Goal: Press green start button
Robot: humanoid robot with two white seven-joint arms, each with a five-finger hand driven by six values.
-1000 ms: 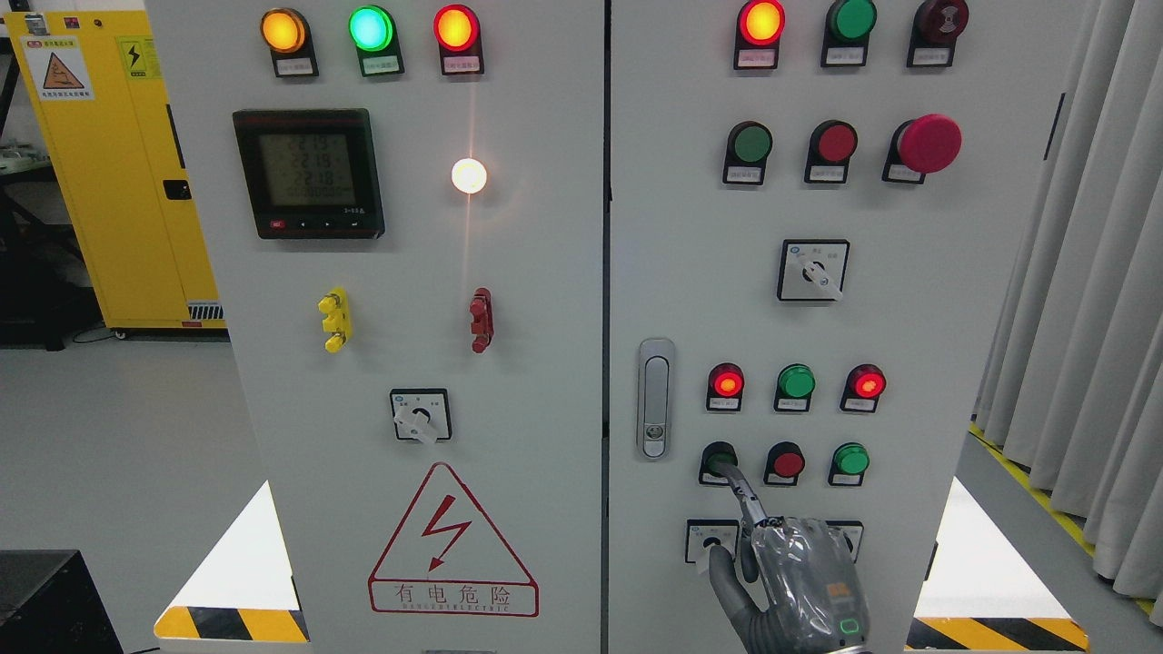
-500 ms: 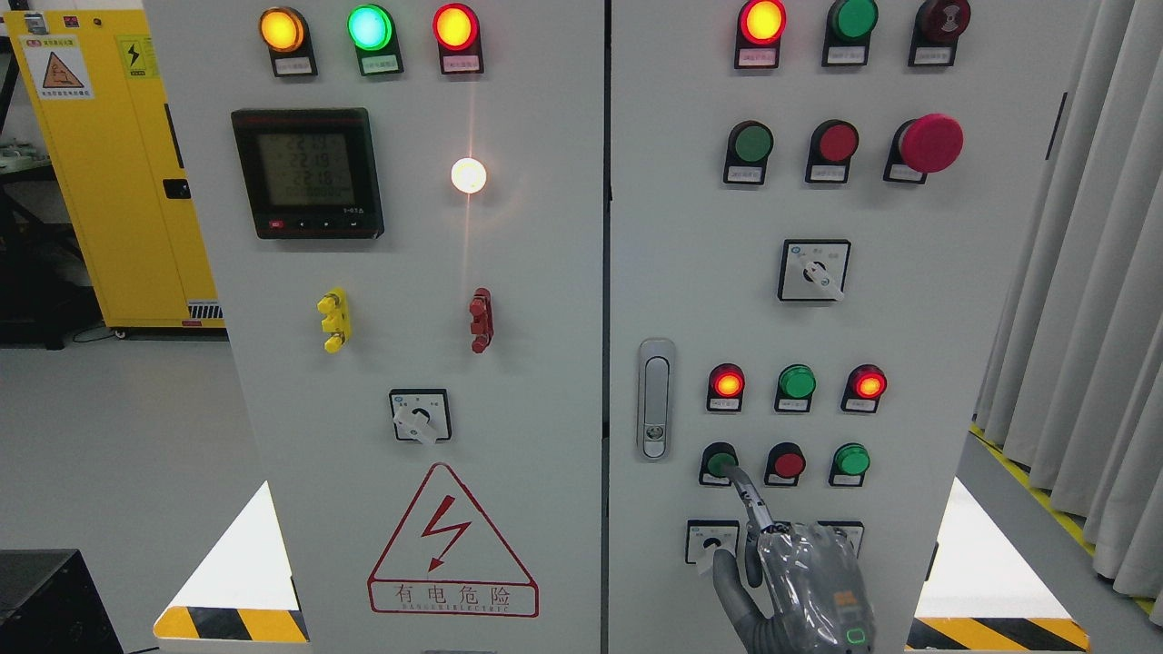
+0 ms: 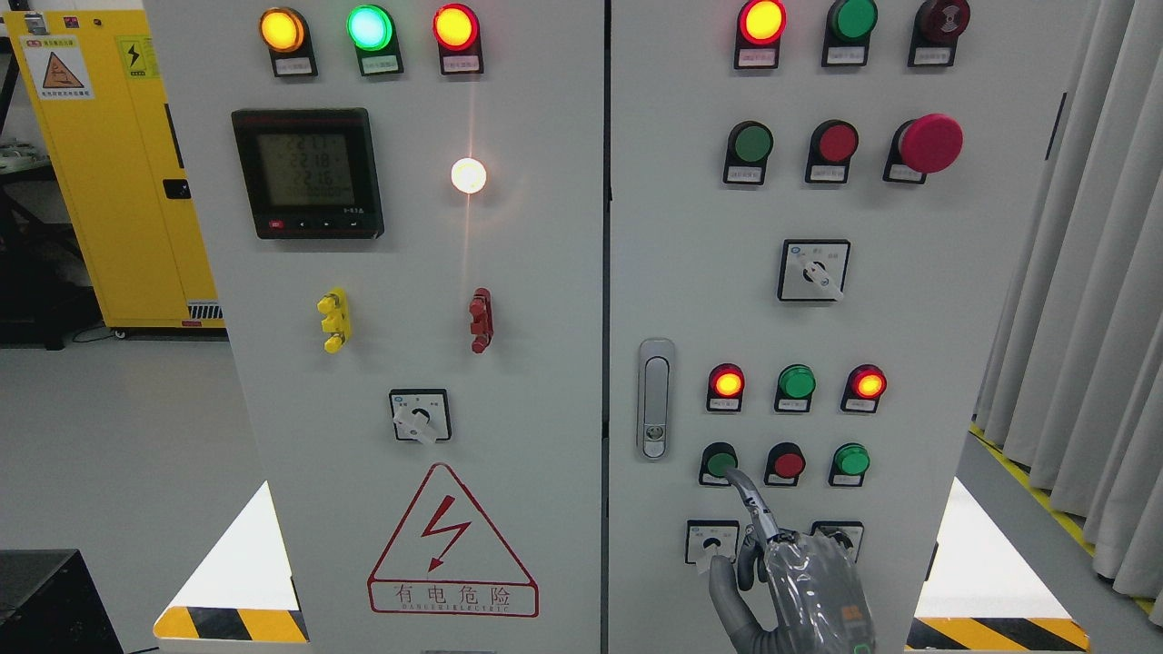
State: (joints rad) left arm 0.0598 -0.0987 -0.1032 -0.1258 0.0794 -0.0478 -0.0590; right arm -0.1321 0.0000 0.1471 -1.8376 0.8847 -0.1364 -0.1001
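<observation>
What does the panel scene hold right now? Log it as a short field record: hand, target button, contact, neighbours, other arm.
hand: right hand, index finger extended, other fingers curled, holding nothing
target: green button, lower right door, left end of its row
contact: fingertip at the button's lower right edge; whether it touches cannot be told
neighbours: red button beside it, then another green button
above row: red lamp lit
below: selector switch, partly hidden by the hand
left arm: not in view
</observation>
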